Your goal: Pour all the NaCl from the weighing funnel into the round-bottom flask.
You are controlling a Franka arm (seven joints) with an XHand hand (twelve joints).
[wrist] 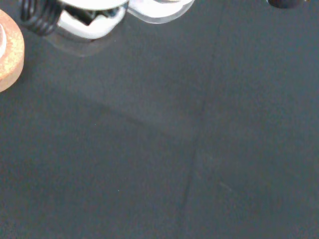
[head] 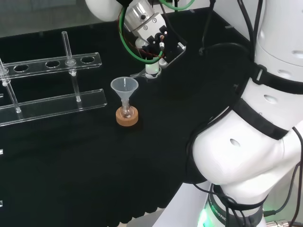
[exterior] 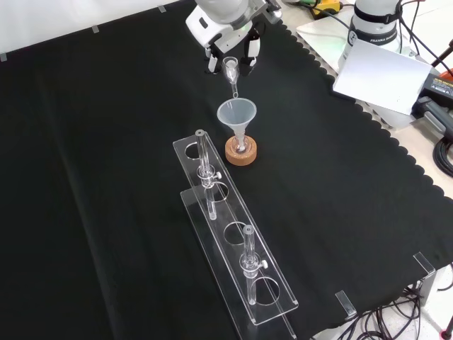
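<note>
1. We take this for a laboratory bench: a black cloth (exterior: 85,177) with a scalloped edge covers the work surface.
2. We see chemistry ware on it: a clear rack (exterior: 237,248) holding glass tubes, and a clear funnel (exterior: 236,115) seated in a small flask on a cork ring (exterior: 241,151).
3. We note a white robot arm (head: 255,142) beside the bench, with cables (exterior: 442,152) and equipment at the edge in the front view.

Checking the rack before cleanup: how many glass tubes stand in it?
2: one tube at the rack's far end in the front view, another tube toward its near end.
</note>
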